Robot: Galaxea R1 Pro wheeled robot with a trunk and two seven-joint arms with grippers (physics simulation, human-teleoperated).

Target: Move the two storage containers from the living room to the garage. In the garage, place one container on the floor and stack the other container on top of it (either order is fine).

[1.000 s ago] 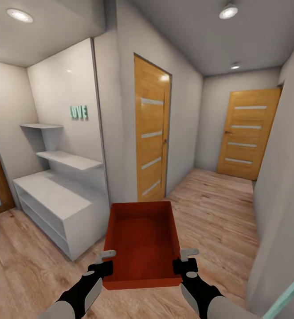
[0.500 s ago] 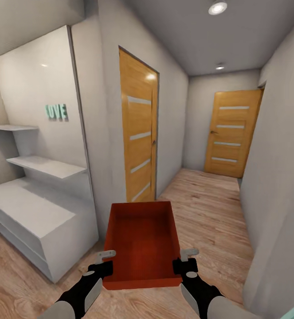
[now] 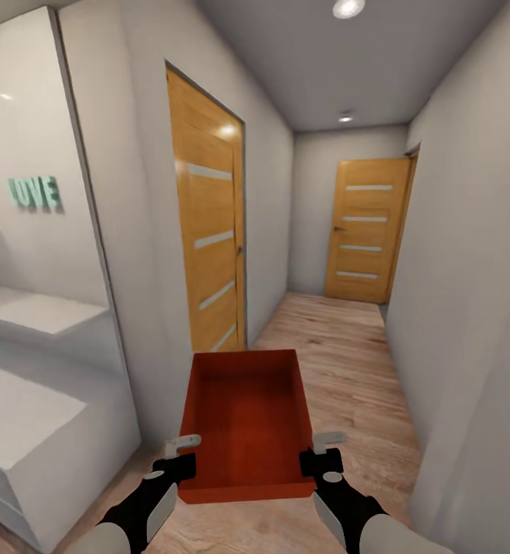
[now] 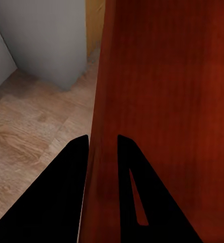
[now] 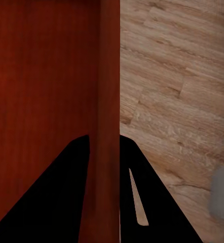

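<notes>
Both-handed: left claw [image 3: 179, 454], right claw [image 3: 315, 452] clamp storage container [image 3: 247, 419] walls (wrist views confirm).

Container [image 3: 247, 419] ahead between tools (each side wall clamped); shelving [image 3: 24, 400] left, doors [image 3: 208, 246] beyond.

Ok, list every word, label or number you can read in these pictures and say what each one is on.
"LOVE": raised teal letters mounted on the white wall panel above the shelves, at the head view's left.
No other text is readable; the storage container and the two wooden doors carry no visible lettering.
</notes>
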